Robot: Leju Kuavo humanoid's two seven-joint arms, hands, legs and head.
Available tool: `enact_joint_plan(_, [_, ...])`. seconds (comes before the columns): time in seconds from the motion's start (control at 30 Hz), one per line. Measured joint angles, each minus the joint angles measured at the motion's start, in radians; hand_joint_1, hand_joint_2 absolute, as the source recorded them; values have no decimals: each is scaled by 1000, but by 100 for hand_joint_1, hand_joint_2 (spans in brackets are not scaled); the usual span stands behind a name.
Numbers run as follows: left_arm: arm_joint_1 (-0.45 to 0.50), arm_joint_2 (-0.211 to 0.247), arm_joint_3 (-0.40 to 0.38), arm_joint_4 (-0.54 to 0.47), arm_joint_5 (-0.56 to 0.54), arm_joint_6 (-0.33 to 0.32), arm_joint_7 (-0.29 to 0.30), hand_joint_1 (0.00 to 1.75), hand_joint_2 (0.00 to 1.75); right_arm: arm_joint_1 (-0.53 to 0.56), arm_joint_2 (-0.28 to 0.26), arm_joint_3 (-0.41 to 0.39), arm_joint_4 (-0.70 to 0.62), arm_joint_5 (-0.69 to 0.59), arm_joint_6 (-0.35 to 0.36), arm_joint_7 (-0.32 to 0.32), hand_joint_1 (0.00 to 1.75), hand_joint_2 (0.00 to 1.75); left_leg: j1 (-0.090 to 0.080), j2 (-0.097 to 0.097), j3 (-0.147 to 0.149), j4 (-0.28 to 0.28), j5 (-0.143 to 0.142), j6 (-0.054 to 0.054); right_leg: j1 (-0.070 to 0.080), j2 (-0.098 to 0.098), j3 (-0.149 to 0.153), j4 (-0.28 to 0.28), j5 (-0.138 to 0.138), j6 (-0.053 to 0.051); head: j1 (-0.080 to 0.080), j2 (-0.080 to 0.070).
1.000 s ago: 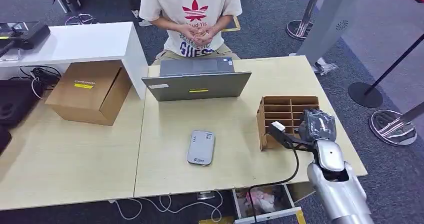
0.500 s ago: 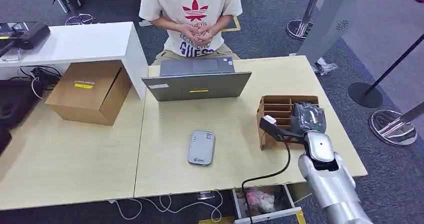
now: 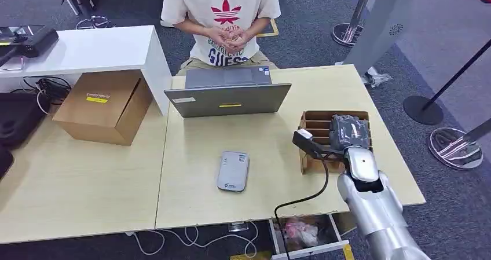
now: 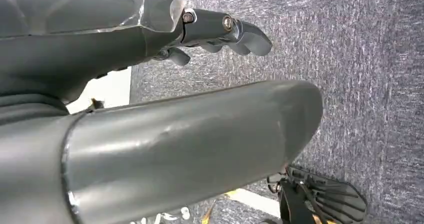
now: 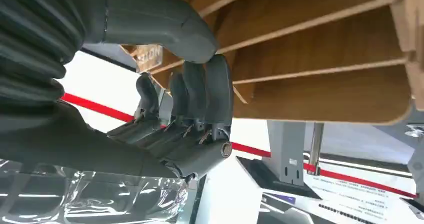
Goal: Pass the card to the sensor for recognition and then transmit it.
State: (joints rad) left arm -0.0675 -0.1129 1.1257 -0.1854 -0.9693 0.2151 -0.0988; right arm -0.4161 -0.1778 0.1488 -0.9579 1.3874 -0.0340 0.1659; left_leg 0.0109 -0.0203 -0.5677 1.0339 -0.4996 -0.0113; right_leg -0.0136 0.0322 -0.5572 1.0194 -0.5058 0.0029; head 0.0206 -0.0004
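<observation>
A brown wooden card rack (image 3: 317, 123) with several slots stands on the table's right side. My right hand (image 3: 349, 131) hovers over it, back turned up. In the right wrist view its curled fingers (image 5: 200, 92) meet the thumb (image 5: 165, 27) right at the rack's dividers (image 5: 320, 52). A small tan printed piece (image 5: 148, 58) peeks out behind the fingers; whether it is a card in my grip I cannot tell. The grey-white sensor (image 3: 233, 171) lies flat at the table's middle, left of the rack. My left hand (image 4: 225, 29) hangs over carpet with its fingers loose and holds nothing.
A person (image 3: 220, 17) sits across the table behind an open grey laptop (image 3: 227, 98), hands clasped. A cardboard box (image 3: 104, 106) and a white shelf (image 3: 87, 48) stand at the left. A drawer (image 3: 307, 237) hangs open under the front edge. Stanchion bases (image 3: 454, 147) stand at the right.
My right arm has swung forward and to the left, bringing the hand from the rack's near right corner to over its slots. The person, sensor and laptop have stayed put.
</observation>
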Motion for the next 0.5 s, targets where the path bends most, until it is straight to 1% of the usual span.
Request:
enact_joint_plan(0.07, [0,0,0,0,0,0,-5,0,0,-2,1,0,1,-1,-2,-2,119,175,0,0,0,0,0,0,0,0,0,0,0,0,0,0])
enact_joint_plan(0.1, [0,2,0,0,-1,0,-6,0,0,-3,1,0,2,-1,-2,-2,110,175,0,0,0,0,0,0,0,0,0,0,0,0,0,0])
enact_joint_plan(0.13, [0,2,0,0,-3,0,-8,0,0,-2,1,0,3,-1,-2,-3,56,175,0,0,0,0,0,0,0,0,0,0,0,0,0,0])
enact_joint_plan(0.17, [0,2,0,0,-4,-1,-9,0,0,-2,1,0,3,-2,-3,-3,56,175,0,0,0,0,0,0,0,0,0,0,0,0,0,0])
enact_joint_plan(0.2, [0,2,0,0,-7,-2,-11,0,0,-1,1,0,3,-2,-3,-2,0,175,0,0,0,0,0,0,0,0,0,0,0,0,0,0])
enact_joint_plan(0.5, [0,6,0,0,-15,-8,-16,0,0,1,1,-5,-9,-4,-14,0,0,175,0,0,1,0,0,0,0,0,0,0,0,0,0,0])
